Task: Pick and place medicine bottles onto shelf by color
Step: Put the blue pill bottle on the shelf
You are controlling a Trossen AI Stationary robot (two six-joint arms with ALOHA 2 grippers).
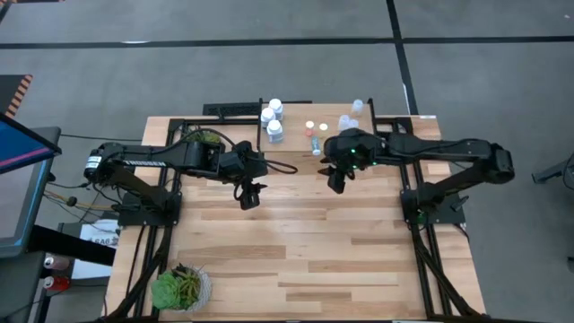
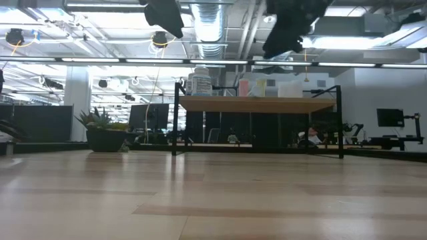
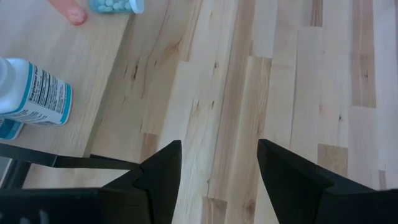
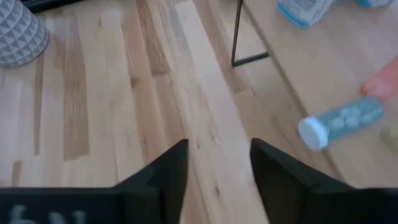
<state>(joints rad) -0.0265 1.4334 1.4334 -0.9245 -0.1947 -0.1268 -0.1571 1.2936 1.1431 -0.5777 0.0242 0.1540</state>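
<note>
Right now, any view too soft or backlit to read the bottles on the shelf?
Low view: bright ceiling lights leave the small raised light-wood shelf and its bottles dim, and both arms mere silhouettes. Right wrist view: soft; the fallen pale-blue white-capped bottle is blurred. Left wrist view: crisp plank grain, and the white bottle's blue label shows print. High view: even light, bottles tiny.

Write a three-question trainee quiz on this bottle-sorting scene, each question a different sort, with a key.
1. True or false: the right tool holds a bottle.
2. The small blue bottle nearest the right tool is: A upright, B lying on its side, C on the tabletop.
3. Fill in: the three large white bottles stand at the shelf's ____ end in the high view.

Key: 1 false, both it and the left tool are open and empty. 2 B. 3 left.
</note>
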